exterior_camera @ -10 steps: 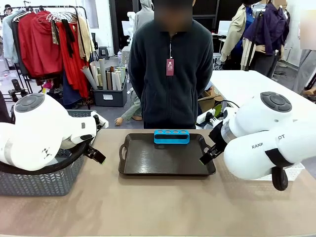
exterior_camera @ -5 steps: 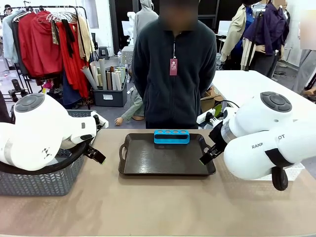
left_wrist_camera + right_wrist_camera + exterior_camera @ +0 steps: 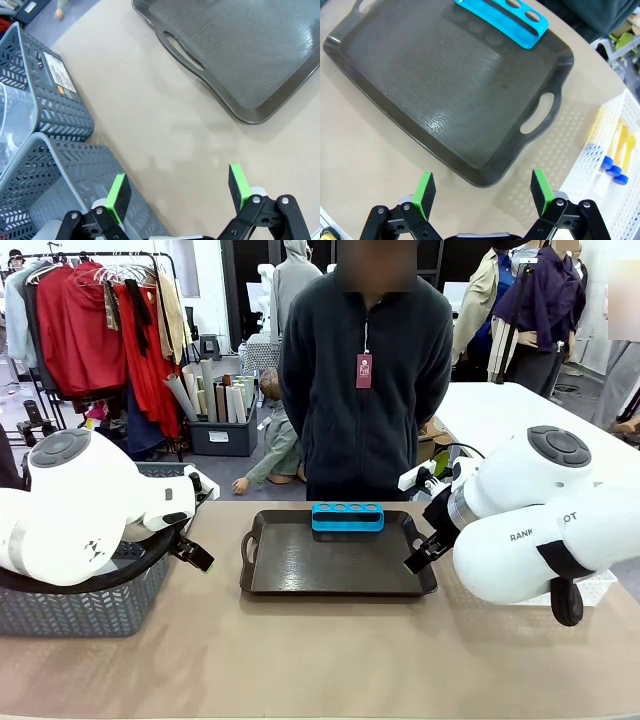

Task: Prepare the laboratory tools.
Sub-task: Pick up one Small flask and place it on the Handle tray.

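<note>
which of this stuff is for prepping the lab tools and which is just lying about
For the job: blue-capped test tubes of yellow liquid; probably the blue tube rack and the dark tray under it.
Lying about: grey mesh baskets, white mesh bin, clothes rail behind.

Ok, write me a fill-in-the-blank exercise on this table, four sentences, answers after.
The rack on the dark tray is coloured ____. All its holes are ____. The blue-capped test tubes lie in the ____ mesh bin. The left gripper stands ____, holding nothing.
Missing words: blue, empty, white, open.
</note>
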Controlling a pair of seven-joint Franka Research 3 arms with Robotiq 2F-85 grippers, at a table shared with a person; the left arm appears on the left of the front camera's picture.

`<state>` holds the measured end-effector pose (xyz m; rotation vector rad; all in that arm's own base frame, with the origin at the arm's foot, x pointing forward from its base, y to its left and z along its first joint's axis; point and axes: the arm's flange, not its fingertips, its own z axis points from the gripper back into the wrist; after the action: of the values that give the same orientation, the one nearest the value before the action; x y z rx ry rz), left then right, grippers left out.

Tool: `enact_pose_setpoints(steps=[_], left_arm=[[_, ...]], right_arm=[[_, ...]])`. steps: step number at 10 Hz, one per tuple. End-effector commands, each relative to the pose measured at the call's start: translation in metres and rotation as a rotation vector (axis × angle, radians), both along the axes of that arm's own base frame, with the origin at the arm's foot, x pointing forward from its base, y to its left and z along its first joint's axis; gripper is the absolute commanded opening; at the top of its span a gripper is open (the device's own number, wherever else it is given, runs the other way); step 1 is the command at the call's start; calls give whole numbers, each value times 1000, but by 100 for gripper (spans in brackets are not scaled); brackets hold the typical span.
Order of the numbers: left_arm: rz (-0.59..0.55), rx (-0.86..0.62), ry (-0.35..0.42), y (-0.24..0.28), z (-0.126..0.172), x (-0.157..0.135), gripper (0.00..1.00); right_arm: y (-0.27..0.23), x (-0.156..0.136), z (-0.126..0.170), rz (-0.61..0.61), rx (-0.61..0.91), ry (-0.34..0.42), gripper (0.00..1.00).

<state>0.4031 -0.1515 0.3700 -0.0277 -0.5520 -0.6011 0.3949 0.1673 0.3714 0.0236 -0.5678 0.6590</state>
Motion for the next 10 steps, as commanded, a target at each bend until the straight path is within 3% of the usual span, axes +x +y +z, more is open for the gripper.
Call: enact_pose_setpoints(steps=[1, 3, 5, 7, 10], left_arm=[[0, 0, 0, 0, 0, 0, 100], [-24, 4, 22, -4, 1, -4, 100], [-111, -54, 142, -18, 12, -8, 100], [-167, -81, 205, -25, 20, -16, 100], [-260, -110, 184, -37, 61, -30, 100]], right_arm=[[0, 0, 0, 0, 1, 0, 100], [1, -3, 1, 36, 34, 40, 100], [9, -3, 14, 92, 107, 119, 100], [12, -2, 29, 122, 158, 158, 100], [2, 0, 63, 153, 185, 172, 100]])
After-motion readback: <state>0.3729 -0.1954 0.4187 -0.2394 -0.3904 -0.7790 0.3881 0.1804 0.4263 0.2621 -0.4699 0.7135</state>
